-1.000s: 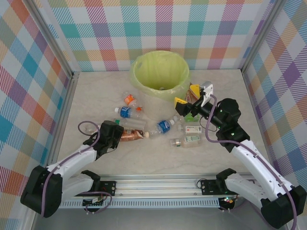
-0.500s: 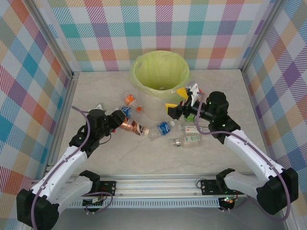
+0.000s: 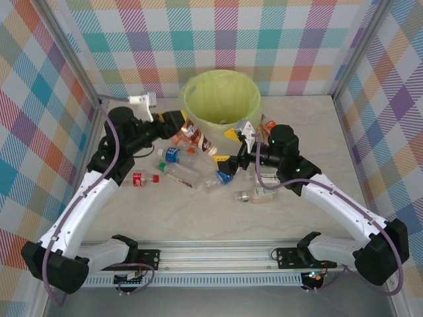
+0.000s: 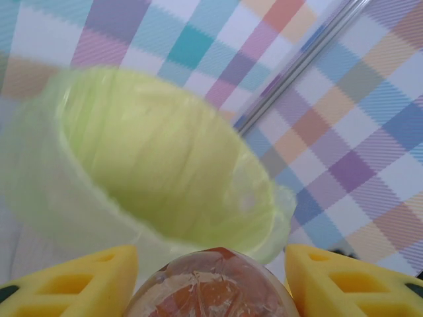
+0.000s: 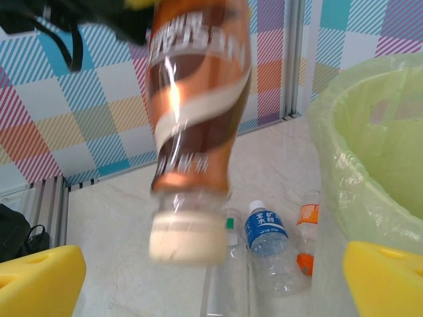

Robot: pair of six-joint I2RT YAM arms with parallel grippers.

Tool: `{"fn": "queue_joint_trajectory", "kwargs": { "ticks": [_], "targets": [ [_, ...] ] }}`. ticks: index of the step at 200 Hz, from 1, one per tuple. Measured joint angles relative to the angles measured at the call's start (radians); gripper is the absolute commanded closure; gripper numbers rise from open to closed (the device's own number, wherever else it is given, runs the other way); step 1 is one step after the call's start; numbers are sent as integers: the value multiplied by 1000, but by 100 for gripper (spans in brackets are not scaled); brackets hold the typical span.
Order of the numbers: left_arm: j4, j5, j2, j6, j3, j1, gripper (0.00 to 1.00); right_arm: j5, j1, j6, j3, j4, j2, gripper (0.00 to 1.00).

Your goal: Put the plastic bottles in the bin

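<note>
We saw left gripper (image 3: 170,123) raise brown bottle (image 3: 198,137) off table (image 3: 165,211) toward bin (image 3: 251,99); jaws clamped on it, bin just ahead. Right gripper (image 3: 229,146) gaped empty close beside bottle. Risk: early release would have dropped it outside rim

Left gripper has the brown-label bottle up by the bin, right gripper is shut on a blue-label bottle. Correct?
Not quite. The right gripper is open and holds nothing: the right wrist view shows its yellow fingers spread wide, with the blue-label bottle lying on the table. The rest stands: the left gripper is shut on the brown-label bottle, up by the bin.
</note>
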Motion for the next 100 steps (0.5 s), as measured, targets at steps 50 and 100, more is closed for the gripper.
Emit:
{"fn": "queue_joint_trajectory", "kwargs": {
  "ticks": [50, 100],
  "targets": [
    [26, -191, 134, 47, 225, -5, 58, 79, 0, -7, -24, 16, -79, 0],
    [66, -343, 302, 63, 269, -5, 58, 305, 0, -6, -69, 19, -145, 0]
  ]
}}
